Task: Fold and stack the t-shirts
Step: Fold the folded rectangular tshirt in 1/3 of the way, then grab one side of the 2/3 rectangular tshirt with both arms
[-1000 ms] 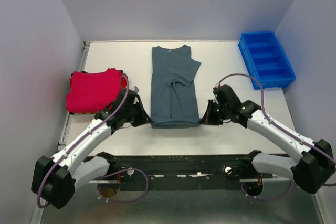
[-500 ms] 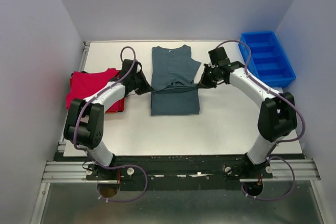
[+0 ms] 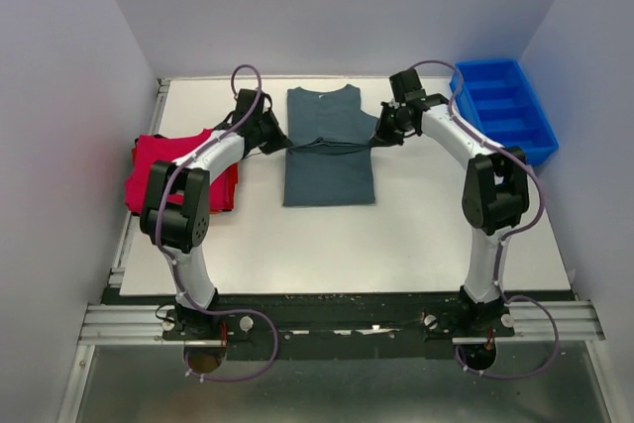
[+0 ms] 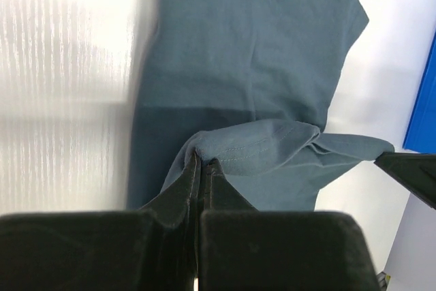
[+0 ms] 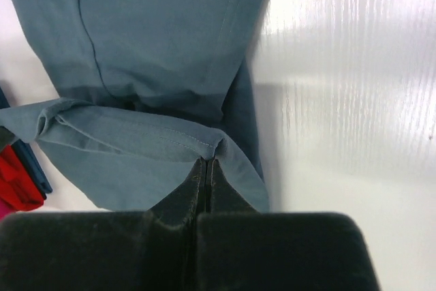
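The dark slate grey-teal t-shirt [image 3: 329, 160] lies in the middle of the table, its bottom hem lifted and carried up over its body. My left gripper [image 3: 280, 143] is shut on the hem's left corner [image 4: 204, 158]. My right gripper [image 3: 379, 138] is shut on the hem's right corner [image 5: 208, 157]. The hem hangs stretched between the two grippers across the shirt's upper half. The collar end [image 3: 323, 95] lies flat at the far side. A folded red t-shirt [image 3: 173, 167] lies at the table's left edge, with a slice of it in the right wrist view [image 5: 15, 182].
A blue plastic bin [image 3: 503, 109] stands at the far right corner, close to my right arm. The white table [image 3: 327, 245] runs bare in front of the shirt. Grey walls close in the left, right and far sides.
Both grippers have carried the grey-teal shirt's bottom hem from the near end up toward the collar, folding the lower half over the upper. Both arms have stretched out far.
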